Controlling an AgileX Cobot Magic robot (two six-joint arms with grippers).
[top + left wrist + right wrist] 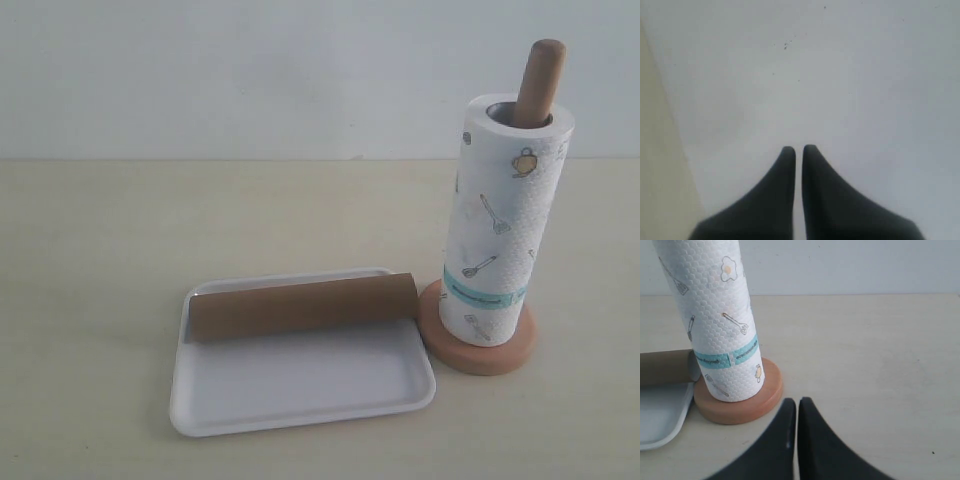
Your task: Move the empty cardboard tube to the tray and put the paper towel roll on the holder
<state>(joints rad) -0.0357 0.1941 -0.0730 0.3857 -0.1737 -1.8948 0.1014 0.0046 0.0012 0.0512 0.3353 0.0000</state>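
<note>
The brown cardboard tube lies across the far part of the white tray, one end close to the holder's base. The paper towel roll stands upright on the wooden holder, whose dowel top sticks out above it. In the right wrist view the roll, the holder base, the tube end and a tray corner show. My right gripper is shut and empty, a short way from the base. My left gripper is shut, facing a blank pale wall. Neither gripper shows in the exterior view.
The pale tabletop stretches to the left and behind the tray, ending at a light wall. In the right wrist view, bare table lies beside the holder.
</note>
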